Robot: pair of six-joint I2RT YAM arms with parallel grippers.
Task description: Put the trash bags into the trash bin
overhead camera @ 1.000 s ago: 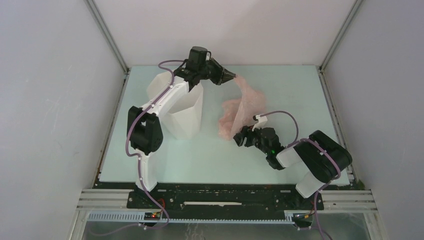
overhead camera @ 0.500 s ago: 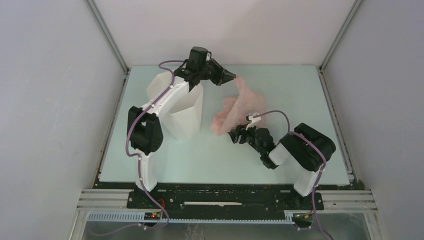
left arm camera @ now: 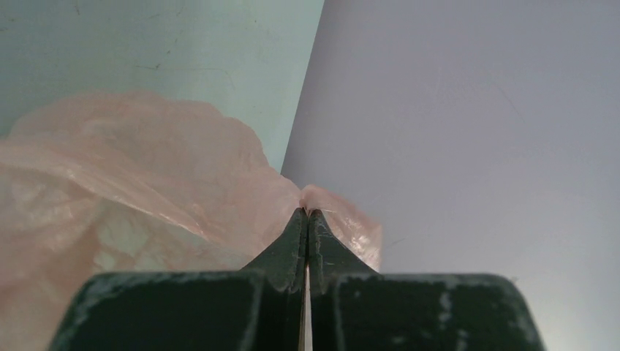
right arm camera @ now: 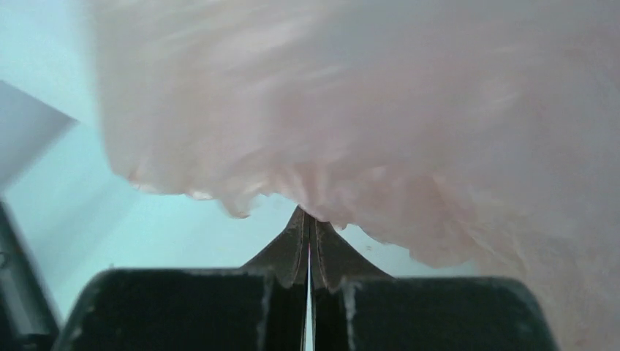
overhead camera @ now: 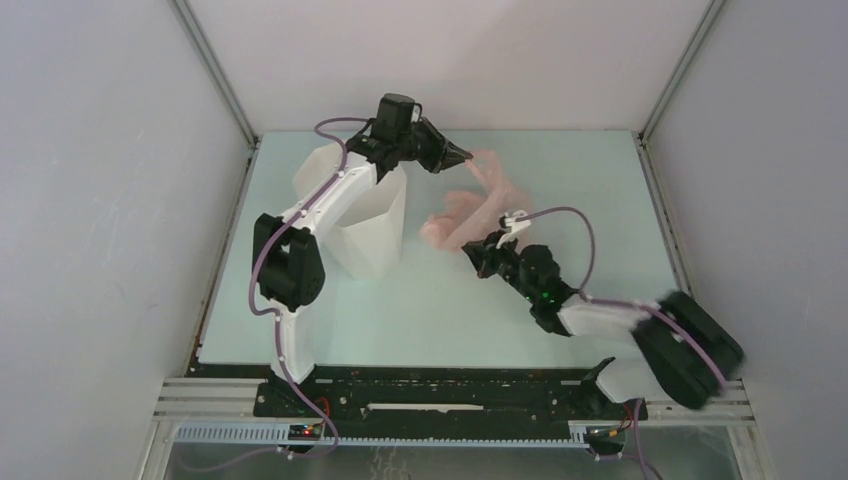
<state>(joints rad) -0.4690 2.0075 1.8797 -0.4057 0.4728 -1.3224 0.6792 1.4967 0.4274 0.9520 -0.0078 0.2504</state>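
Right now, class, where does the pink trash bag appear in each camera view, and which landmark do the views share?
Top external: trash bag at centre, right of the white bin.
Left wrist: left half, lower.
Right wrist: fills the upper frame.
Shared landmark: the pale green table.

Changes over the last second, top view:

1. Right gripper (overhead camera: 473, 249): the jaws were open and are now closed, the tips meeting on the lower edge of the trash bag (overhead camera: 480, 198)
2. Right gripper position: it has moved toward 11 o'clock, from beside the bag's low end to a point under the film
3. Right arm (overhead camera: 610, 320): it was folded and is now stretched out; its heavy rear link has swung toward 5 o'clock and lies near the table's near right corner
4. Trash bag: the film hung long and spread toward 6 o'clock; it is now drawn up and bunched, shorter but no narrower, with its loose lobe at 9 o'clock of the right gripper
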